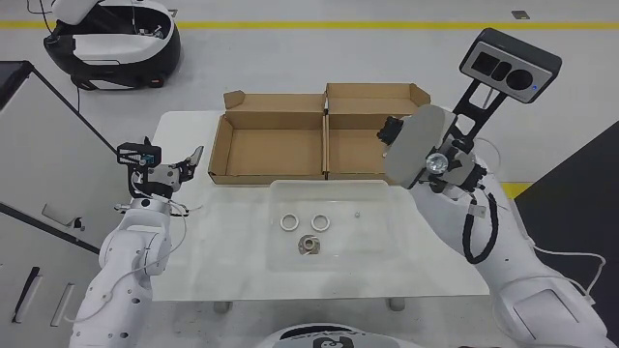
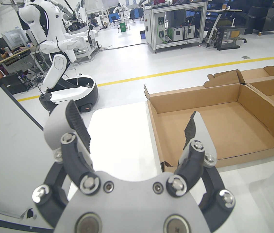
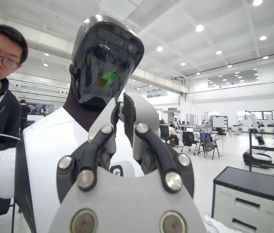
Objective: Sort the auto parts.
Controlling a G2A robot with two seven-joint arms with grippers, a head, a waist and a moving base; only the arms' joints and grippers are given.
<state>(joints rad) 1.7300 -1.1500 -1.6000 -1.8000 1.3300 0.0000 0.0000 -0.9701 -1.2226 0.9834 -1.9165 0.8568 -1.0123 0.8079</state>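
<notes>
A clear tray (image 1: 377, 242) in the middle of the table holds two white rings (image 1: 288, 221) (image 1: 320, 220), a grey metal hub-like part (image 1: 309, 245) and a tiny piece (image 1: 360, 215). My left gripper (image 1: 184, 164) (image 2: 132, 109) hovers open and empty over the table's left side, just left of the left cardboard box (image 1: 271, 145) (image 2: 212, 127). My right gripper (image 1: 392, 133) (image 3: 123, 103) is raised over the right cardboard box (image 1: 358, 150) and tipped upward, shut on a small metal threaded part (image 3: 120, 107).
The two open cardboard boxes stand side by side at the back of the table, both empty inside. Another robot on a wheeled base (image 1: 116, 43) stands on the floor beyond the table's left corner. A light grey cabinet stands at the left edge.
</notes>
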